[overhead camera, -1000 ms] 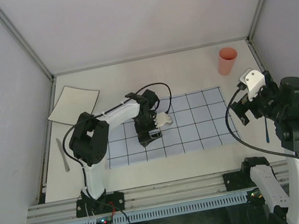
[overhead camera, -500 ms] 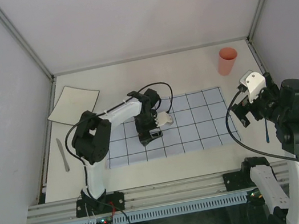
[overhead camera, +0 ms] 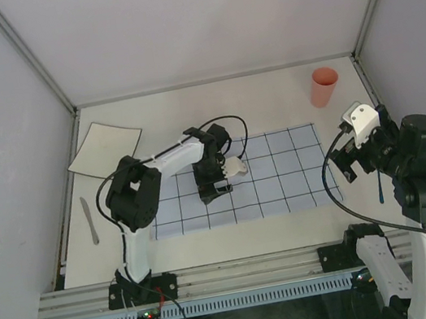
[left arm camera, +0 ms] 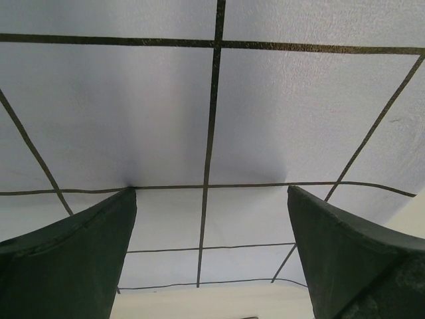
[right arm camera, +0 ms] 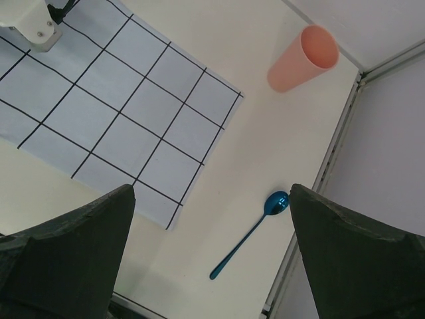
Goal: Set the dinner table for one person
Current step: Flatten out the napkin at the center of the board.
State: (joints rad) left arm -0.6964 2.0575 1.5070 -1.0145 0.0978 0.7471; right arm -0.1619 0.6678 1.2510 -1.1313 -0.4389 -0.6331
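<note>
Laying the cloth point(overhead camera: 281, 172) looks finished: it lies flat on the near middle of the surface point(overhead camera: 269, 100), which spans the space between rails and pale walls. The left tool point(left arm camera: 211, 193) hangs low over the cloth, arm folded forward, jaws wide and empty. The right tool point(right arm camera: 211, 189), raised at the right edge, gapes empty above the spoon point(right arm camera: 250, 234). The next move, I judge, is fetching the plate point(overhead camera: 105, 148) from the far-left corner.

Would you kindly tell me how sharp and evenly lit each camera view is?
Top view: sharp, evenly lit, no glare on the table. Left wrist view: cloth fills the frame, grid lines crisp, slightly shaded mid-frame; left claw dark. Right wrist view: cup and spoon sharp; right claw dark, underexposed.
</note>
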